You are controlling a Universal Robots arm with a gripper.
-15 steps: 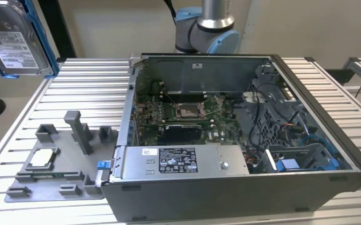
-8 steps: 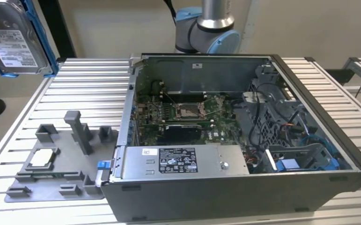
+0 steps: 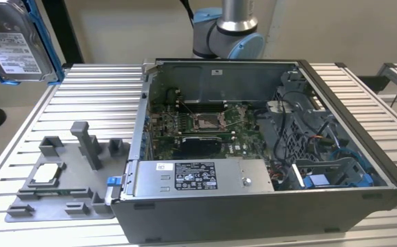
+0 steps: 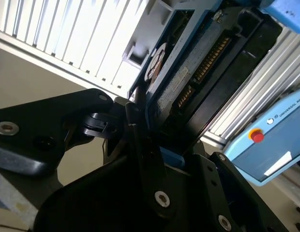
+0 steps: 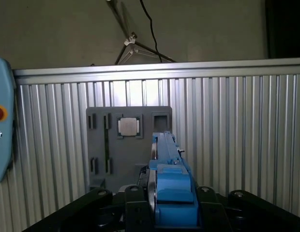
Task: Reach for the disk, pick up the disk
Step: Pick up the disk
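The disk [image 3: 16,41], a silver drive with a white label and bright blue side rails, hangs high in the air at the exterior view's far left, above the table's back corner. My gripper [image 5: 172,200] is shut on it. In the first wrist view the disk [image 5: 168,164] stands edge-on between the black fingers [image 5: 133,203], its blue rail facing the camera. In the second wrist view the disk [image 4: 188,72] rises from the gripper [image 4: 155,142], showing its circuit-board underside and connector pins.
An open computer case [image 3: 363,154] with a motherboard sits mid-table, a long grey metal box [image 3: 198,177] along its near side. A grey fixture tray [image 3: 81,206] holding a small square chip [image 3: 47,172] lies on the ribbed table [image 3: 95,98]. A blue pendant [image 4: 266,145] lies nearby.
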